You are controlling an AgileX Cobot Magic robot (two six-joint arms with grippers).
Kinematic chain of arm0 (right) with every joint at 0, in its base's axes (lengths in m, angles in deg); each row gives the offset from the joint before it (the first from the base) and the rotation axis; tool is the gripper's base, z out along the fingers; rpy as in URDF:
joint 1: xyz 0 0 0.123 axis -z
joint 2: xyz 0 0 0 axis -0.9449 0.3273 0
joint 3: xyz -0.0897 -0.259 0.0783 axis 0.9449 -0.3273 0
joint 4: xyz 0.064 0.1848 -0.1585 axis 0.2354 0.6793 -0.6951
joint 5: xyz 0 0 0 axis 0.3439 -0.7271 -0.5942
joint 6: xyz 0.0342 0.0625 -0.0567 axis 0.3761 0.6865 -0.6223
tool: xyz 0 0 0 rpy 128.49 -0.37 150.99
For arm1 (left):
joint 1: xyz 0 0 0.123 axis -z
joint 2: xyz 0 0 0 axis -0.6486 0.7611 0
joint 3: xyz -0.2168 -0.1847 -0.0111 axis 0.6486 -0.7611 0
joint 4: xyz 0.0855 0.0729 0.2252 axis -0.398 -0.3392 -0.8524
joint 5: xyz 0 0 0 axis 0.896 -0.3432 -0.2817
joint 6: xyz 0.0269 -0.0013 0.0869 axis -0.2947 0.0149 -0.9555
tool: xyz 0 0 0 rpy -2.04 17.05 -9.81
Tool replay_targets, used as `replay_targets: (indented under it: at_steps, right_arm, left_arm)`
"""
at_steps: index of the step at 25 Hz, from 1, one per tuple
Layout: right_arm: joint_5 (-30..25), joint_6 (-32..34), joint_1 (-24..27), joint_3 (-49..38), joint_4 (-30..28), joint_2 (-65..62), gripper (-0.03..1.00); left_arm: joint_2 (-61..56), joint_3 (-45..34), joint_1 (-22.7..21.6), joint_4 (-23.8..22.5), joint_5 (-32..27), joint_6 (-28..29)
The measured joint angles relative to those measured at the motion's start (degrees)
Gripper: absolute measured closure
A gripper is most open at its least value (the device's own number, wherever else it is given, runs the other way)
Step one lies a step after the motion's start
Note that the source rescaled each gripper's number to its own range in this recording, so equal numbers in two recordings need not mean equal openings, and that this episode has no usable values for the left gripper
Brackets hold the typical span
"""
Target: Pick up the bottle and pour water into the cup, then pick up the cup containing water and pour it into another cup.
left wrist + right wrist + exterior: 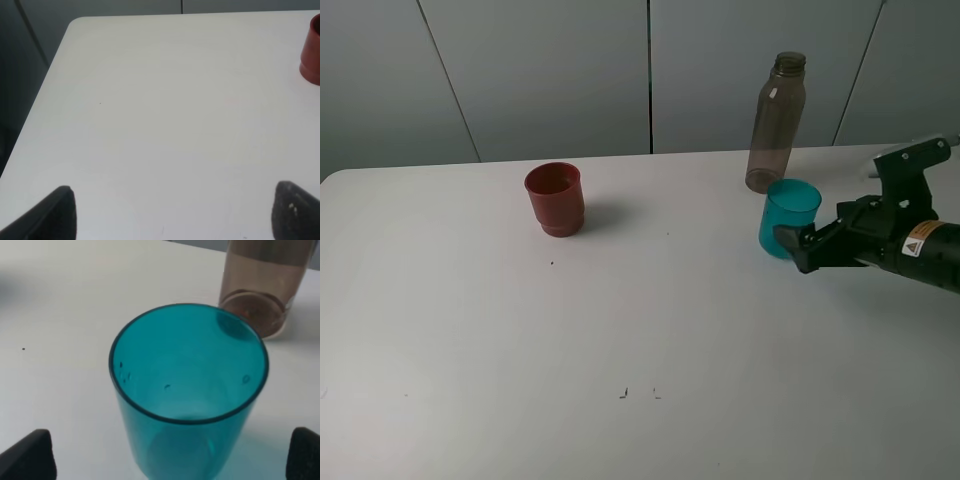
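The teal cup (790, 215) stands upright on the white table at the right, just in front of the tall smoky bottle (777, 118), which is uncapped and upright. The red cup (555, 200) stands apart at centre-left. My right gripper (798, 242) is open with its fingers on either side of the teal cup's lower part, not closed on it. In the right wrist view the teal cup (187, 390) sits between the wide-spread fingertips (27, 457), with the bottle (262, 290) behind it. My left gripper (172, 215) is open and empty over bare table, and the red cup (311, 50) shows at that frame's edge.
The white table (620, 330) has a few small dark specks near its front middle. Grey wall panels stand behind its far edge. The table's corner and side edge (50, 75) show in the left wrist view.
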Motion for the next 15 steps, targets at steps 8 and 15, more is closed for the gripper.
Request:
replay_targets:
  at_steps: [8, 15]
  right_arm:
    - [-21.9, 7.7, 0.0, -0.1, 0.0, -29.0, -0.03]
    - [-56.3, 3.5, 0.0, 8.8, 4.6, -53.2, -0.03]
  left_arm:
    - [0.0, 0.0, 0.0, 0.0, 0.0, 0.0]
    - [0.0, 0.0, 0.0, 0.0, 0.0, 0.1]
